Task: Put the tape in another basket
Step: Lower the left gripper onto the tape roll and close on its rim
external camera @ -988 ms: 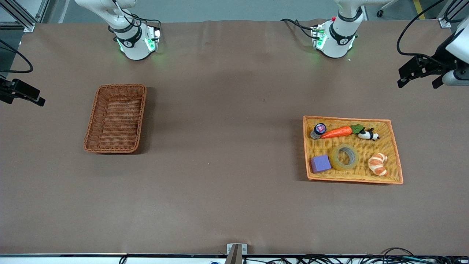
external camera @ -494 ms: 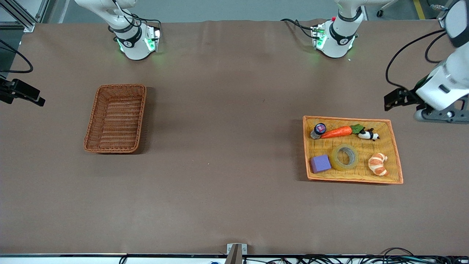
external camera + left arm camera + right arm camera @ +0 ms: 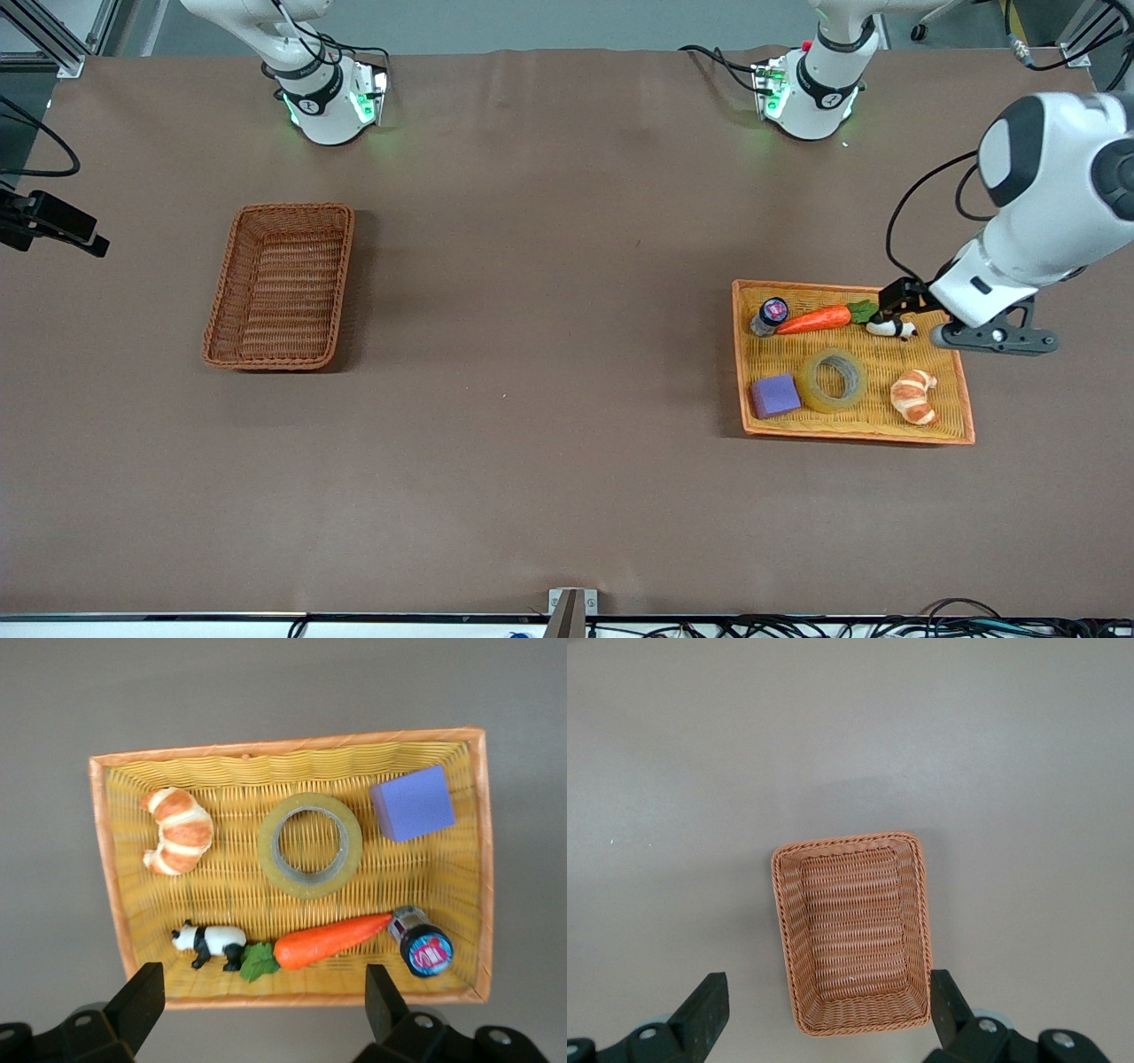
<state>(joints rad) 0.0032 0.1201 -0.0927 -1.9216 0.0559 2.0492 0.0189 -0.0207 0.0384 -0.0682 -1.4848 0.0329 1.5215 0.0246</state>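
The tape (image 3: 834, 380), a yellowish ring with a grey core, lies flat in the shallow orange-yellow tray (image 3: 850, 435); it also shows in the left wrist view (image 3: 310, 845). My left gripper (image 3: 904, 299) hangs open and empty over the tray's rim farthest from the front camera, above the toy panda; in the left wrist view (image 3: 261, 1019) its jaws stand wide apart. The reddish-brown basket (image 3: 280, 285) stands empty toward the right arm's end. My right gripper (image 3: 66, 232) waits open, high at that end, with the basket (image 3: 852, 935) below it.
In the tray with the tape lie a purple cube (image 3: 775, 395), a croissant (image 3: 914, 396), a carrot (image 3: 815, 319), a toy panda (image 3: 890, 328) and a small bottle (image 3: 771, 315). A wide stretch of brown table lies between tray and basket.
My left arm has swung in from the table's end and come down over the tray's rim. The right arm, the tape and the basket have not moved.
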